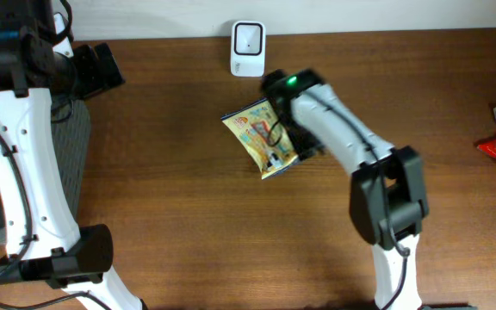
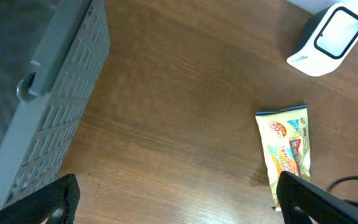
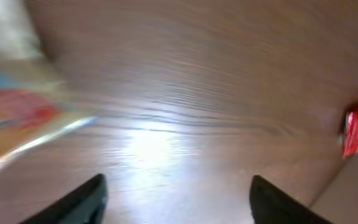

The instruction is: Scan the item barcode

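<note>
The left tool (image 2: 179, 199) and right tool (image 3: 176, 185) are hanging released. The yellow printed snack packet (image 1: 261, 138) is lying on the brown wooden tabletop (image 1: 170, 189) near the white boxy scanner (image 1: 248, 47), risking its barcode facing away unread.

You were at a shop-checkout set-up: a white barcode scanner (image 1: 248, 48) stood top centre on the wooden worktop (image 1: 188, 215), a grey basket (image 2: 61, 106) far left, a snack packet (image 1: 261, 136) mid-frame.
</note>
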Action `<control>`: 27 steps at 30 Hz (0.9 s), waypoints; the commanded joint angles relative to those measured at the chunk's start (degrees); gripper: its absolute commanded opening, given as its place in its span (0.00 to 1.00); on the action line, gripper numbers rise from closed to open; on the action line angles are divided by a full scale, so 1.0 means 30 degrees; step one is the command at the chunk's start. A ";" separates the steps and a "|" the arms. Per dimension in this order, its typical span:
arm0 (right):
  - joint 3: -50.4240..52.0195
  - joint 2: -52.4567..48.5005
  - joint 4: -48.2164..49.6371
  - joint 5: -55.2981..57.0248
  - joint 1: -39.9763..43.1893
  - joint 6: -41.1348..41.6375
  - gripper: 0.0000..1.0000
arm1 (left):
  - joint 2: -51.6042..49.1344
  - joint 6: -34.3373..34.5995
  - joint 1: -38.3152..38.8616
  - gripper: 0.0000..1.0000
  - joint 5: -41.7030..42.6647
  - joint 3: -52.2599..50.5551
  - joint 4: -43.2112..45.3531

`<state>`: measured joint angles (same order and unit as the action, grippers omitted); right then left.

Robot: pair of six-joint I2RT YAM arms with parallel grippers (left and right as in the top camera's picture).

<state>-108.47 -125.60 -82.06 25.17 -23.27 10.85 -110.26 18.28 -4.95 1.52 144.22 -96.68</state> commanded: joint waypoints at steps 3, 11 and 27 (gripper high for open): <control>-0.2324 0.0750 0.1377 -1.1475 0.1588 0.0605 0.69 | 0.0044 0.0189 -0.0124 0.99 -0.0080 0.0087 -0.0007; -0.2025 0.0153 0.6652 -1.3580 0.0561 0.2849 0.34 | 0.0044 0.0182 -0.0124 0.99 -0.0080 0.0087 -0.0007; -0.2426 -0.3446 0.3701 -0.6929 -0.0867 0.4014 0.50 | 0.0044 0.0189 -0.0124 0.99 -0.0080 0.0087 -0.0007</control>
<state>-115.02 -136.35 -67.85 -9.52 -26.15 27.46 -110.26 18.26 -4.95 1.52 144.22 -96.66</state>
